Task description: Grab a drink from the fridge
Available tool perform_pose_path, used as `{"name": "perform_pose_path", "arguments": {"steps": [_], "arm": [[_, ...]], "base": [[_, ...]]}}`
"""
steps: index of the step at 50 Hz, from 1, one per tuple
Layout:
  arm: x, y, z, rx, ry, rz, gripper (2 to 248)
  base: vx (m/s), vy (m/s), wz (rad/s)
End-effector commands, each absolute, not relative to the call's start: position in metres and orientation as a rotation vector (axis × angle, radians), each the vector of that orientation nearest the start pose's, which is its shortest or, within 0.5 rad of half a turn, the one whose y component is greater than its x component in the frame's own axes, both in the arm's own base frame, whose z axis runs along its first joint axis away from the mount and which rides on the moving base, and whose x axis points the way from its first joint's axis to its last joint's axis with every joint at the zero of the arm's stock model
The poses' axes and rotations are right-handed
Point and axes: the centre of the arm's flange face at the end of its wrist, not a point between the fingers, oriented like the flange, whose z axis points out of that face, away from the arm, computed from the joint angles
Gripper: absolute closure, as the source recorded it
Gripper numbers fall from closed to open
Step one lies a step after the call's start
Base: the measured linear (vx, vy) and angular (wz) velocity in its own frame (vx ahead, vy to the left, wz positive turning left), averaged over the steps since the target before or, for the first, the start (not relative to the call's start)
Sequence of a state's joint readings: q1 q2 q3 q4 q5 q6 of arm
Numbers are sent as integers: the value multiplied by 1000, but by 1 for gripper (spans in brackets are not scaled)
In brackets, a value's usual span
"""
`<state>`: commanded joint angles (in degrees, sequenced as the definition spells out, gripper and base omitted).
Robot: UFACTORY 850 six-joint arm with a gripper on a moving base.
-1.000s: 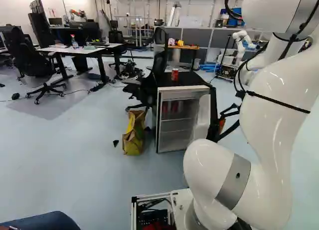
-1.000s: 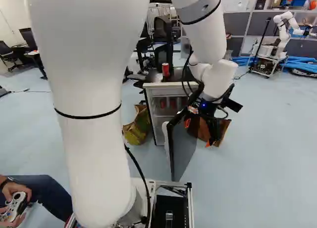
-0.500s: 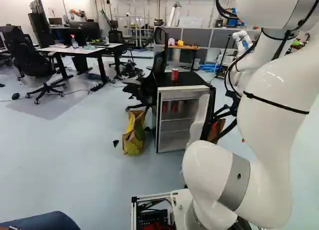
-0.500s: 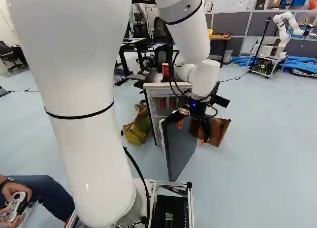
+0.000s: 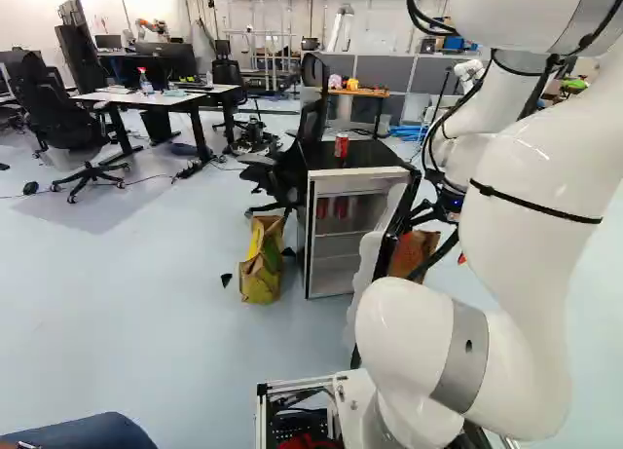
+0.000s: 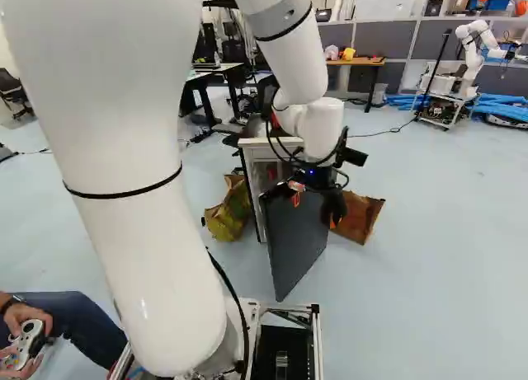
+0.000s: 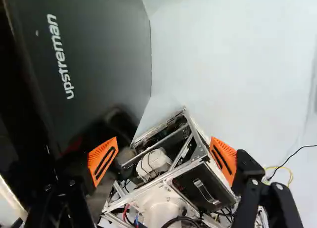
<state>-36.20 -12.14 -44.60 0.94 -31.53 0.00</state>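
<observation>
Red cans [image 5: 341, 207] inside open fridge [image 5: 358, 174]

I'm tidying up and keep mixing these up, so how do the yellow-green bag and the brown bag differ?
The yellow-green bag is patterned, while the brown bag looks plain. The yellow-green bag sits beside the fridge; the brown bag sits past the open door, which partly hides it. Both are on the floor.

White lettering [image 7: 60, 57], a single word, on the dark fridge door [image 7: 109, 45]
</observation>
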Motion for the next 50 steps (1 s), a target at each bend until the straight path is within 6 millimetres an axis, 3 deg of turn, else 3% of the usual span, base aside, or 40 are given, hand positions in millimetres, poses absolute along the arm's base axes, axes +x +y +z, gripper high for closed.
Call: {"name": "perform_pose_path", "arguments": {"steps": [50], "arm": [[402, -195, 380, -3081, 735, -490, 3]], "base": [[0, 0, 0]]}}
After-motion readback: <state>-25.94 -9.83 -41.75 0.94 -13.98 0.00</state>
